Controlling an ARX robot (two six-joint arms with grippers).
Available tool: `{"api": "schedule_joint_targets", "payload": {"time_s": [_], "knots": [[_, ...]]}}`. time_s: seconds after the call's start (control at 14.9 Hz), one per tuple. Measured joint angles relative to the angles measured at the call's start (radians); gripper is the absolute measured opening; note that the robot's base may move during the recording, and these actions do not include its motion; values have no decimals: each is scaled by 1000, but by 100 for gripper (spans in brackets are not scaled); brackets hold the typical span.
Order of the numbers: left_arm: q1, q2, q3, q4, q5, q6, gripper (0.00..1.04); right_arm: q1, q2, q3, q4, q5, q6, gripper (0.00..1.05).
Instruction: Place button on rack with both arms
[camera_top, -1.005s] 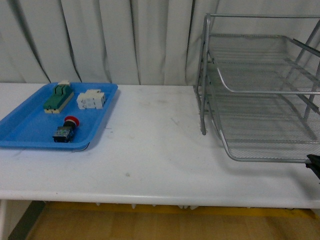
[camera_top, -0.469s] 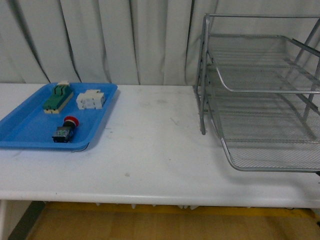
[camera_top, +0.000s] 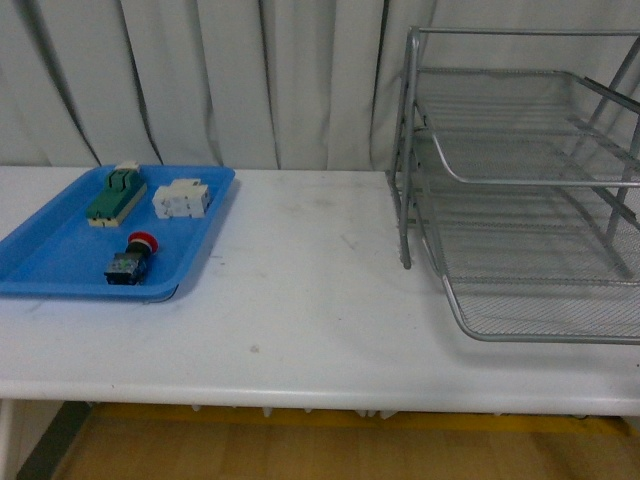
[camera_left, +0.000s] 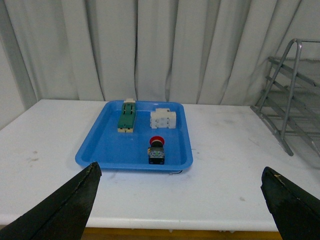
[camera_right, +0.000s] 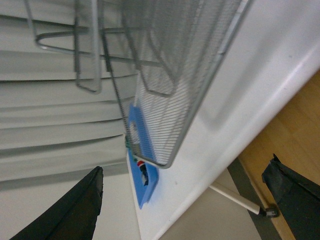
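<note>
The button is a small switch with a round red cap on a boxy black body. It lies on its side in the blue tray, cap turned toward the far side and body toward the robot. It sits in the near right part of the tray, close to the front rim and apart from the other parts. The tray rests at the left end of the white tabletop, its near rim a little back from the tabletop's front edge. Farther back in the tray lie a green block and, just beside it, a white terminal block; both are clear of the button. A broad bare stretch of tabletop separates the tray from the rack, which stands at the right end with two mesh tiers open toward the robot. The lowest tier's front lip reaches closest to the tabletop edge, and the rack runs out of the front view on the right. A pale curtain hangs behind everything. The left end effector hangs spread wide and holds nothing, facing the tray from the near side with the button between its fingers' line of sight. The right end effector is also spread wide and holds nothing, close to the rack's lowest lip.
</note>
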Motion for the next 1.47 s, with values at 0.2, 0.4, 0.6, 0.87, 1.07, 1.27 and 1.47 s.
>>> {"api": "schedule_joint_targets", "payload": {"time_s": [0.2,0.4,0.6,0.87,1.07,1.27,1.47], "knots": [[0,0,0,0,0,0,98,-65,-309,-86,0,-27,7,98],[0,0,0,0,0,0,98,-108,-894,-31,-472,151,-314,80],[0,0,0,0,-1,0,98,-34,-1314,-50,-867,284,-996,41],[0,0,0,0,0,0,98,95,-1458,-95,-954,409,-1190,2],[0,0,0,0,0,0,98,161,-1530,-120,-1020,486,-1203,2],[0,0,0,0,0,0,98,270,-1596,-145,-1049,590,-1207,2],[0,0,0,0,0,0,98,272,-1651,-145,-1098,591,-1207,2]]}}
